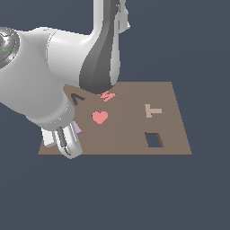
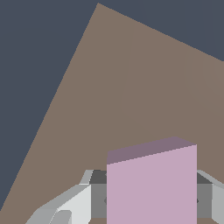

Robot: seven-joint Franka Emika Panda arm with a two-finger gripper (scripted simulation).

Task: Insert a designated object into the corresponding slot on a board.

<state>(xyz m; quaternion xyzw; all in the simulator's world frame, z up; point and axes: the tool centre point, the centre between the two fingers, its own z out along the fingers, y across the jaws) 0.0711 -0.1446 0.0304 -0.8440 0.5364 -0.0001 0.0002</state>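
The brown board lies flat. My gripper is over its near corner on the exterior view's left, mostly hidden by my arm. A sliver of the pale lilac square tile shows beside the hand. In the wrist view the tile fills the gap between my fingers, which press on both its sides over bare board. The dark square slot is far off, near the board's front edge on the exterior view's right.
On the board are a red-pink heart, a red-pink letter M partly under my arm, a tan T shape and a dark V-shaped cut-out. My bulky arm links hang over the board's left part.
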